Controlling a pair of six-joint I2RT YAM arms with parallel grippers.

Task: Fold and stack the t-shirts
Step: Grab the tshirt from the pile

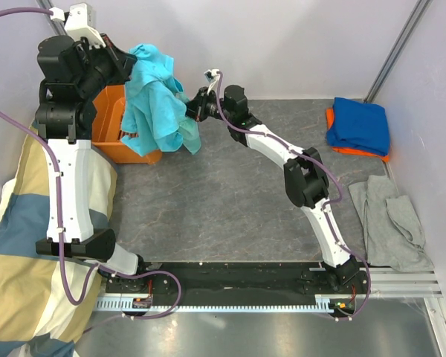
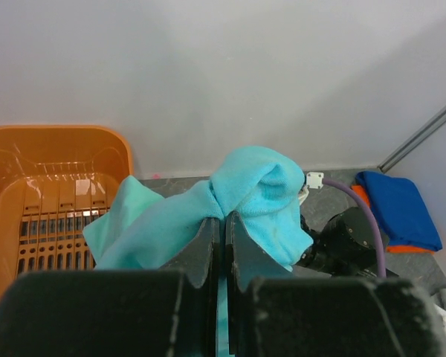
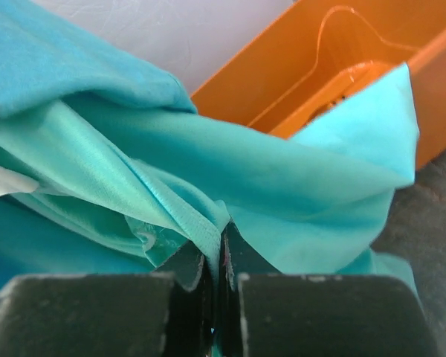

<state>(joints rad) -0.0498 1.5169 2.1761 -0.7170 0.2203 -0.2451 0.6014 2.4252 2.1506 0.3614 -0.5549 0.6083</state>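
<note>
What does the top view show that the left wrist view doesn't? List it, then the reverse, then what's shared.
Top only: the striped pillow and the base rail with both arms bolted on. Left wrist only: the left hand shut on the teal shirt, up close. Both: that shirt, the basket, and the blue shirt folded on an orange one at the far right.

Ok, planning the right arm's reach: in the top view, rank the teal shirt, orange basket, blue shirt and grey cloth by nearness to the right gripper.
1. teal shirt, held by the right gripper
2. orange basket, just left of it
3. blue shirt, far right corner
4. grey cloth, near right side
</note>
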